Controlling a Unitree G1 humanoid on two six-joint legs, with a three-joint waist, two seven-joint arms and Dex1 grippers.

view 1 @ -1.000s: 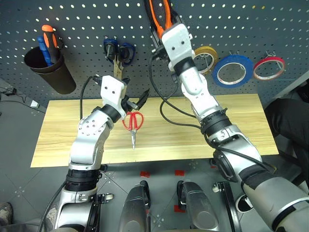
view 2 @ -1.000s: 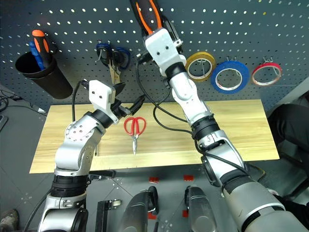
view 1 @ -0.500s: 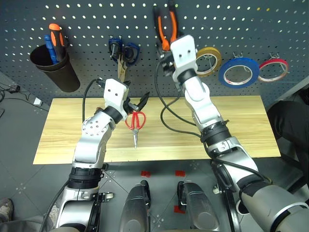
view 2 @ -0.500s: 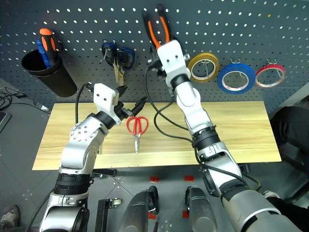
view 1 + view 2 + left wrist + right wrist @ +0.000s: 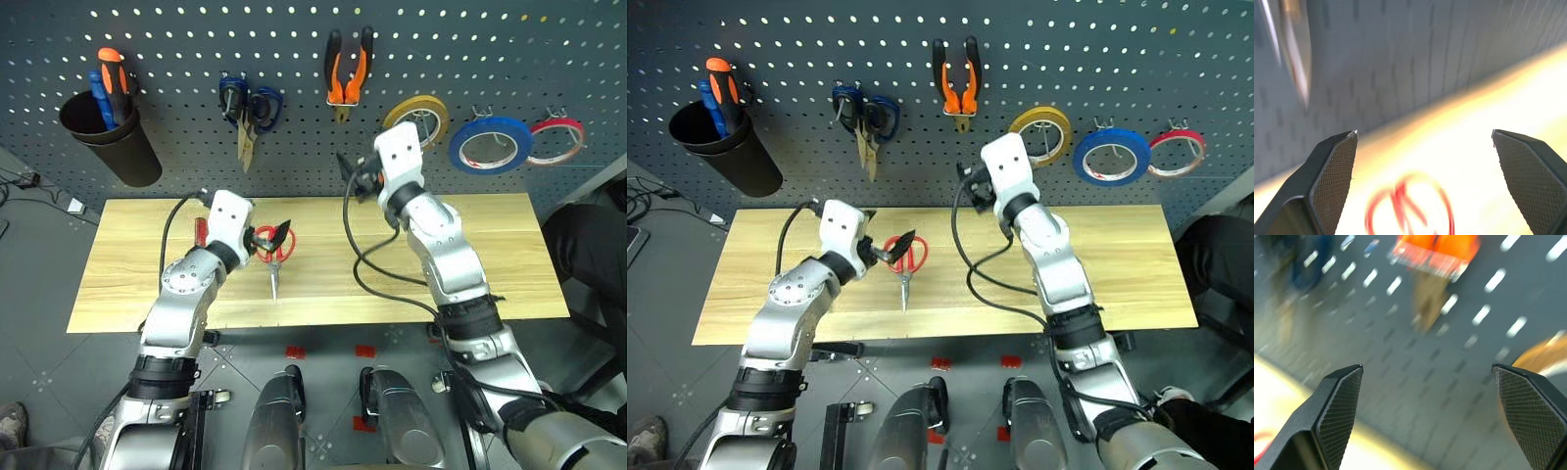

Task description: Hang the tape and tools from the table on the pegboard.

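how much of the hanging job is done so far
Done: the pliers and the blue tape hang on the pegboard. In hand: nothing; the left pincer is open just over the red scissors on the table, and the right pincer is open and empty. Left: the scissors; red screwdriver is on the table beside the left arm.

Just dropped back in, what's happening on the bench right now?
The pliers hang on the pegboard, along with the blue tape. The right claw is open and empty, in front of the board below the pliers. The left claw is open just above the red scissors, which lie flat on the table, not yet gripped. A red-handled screwdriver shows beside the left arm.
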